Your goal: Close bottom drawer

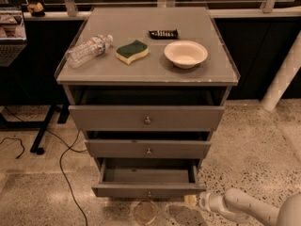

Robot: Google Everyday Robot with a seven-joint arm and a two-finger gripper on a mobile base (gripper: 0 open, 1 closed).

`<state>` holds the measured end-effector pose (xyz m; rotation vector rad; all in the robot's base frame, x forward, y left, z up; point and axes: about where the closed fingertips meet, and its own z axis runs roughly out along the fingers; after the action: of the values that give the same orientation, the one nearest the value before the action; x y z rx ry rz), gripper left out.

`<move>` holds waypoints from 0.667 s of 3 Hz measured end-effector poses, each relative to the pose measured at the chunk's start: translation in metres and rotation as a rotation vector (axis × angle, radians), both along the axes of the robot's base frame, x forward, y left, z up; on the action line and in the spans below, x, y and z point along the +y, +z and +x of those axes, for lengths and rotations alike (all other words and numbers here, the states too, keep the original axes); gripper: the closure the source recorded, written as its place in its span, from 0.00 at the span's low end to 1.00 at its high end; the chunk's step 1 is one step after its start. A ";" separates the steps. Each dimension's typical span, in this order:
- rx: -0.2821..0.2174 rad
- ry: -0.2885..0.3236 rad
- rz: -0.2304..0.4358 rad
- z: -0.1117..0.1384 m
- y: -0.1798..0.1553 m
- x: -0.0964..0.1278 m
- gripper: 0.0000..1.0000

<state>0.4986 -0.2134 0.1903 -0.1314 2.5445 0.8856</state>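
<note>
Pale gripper (pixel 192 200) at bottom drawer (pixel 126 190) corner

Your grey tabletop (pixel 141 73) carries a clear plastic bottle (pixel 88 50) on its side, a green-and-yellow sponge (pixel 132 51), a black wrapped snack bar and a cream round bowl (pixel 186 53). The gripper (pixel 190 200) sits low above the speckled floor (pixel 254 140).
</note>
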 end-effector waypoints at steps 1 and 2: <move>0.036 -0.015 -0.005 -0.006 -0.014 -0.003 1.00; 0.052 -0.010 -0.010 -0.001 -0.024 0.001 1.00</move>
<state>0.4976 -0.2123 0.1665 -0.1001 2.5953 0.8841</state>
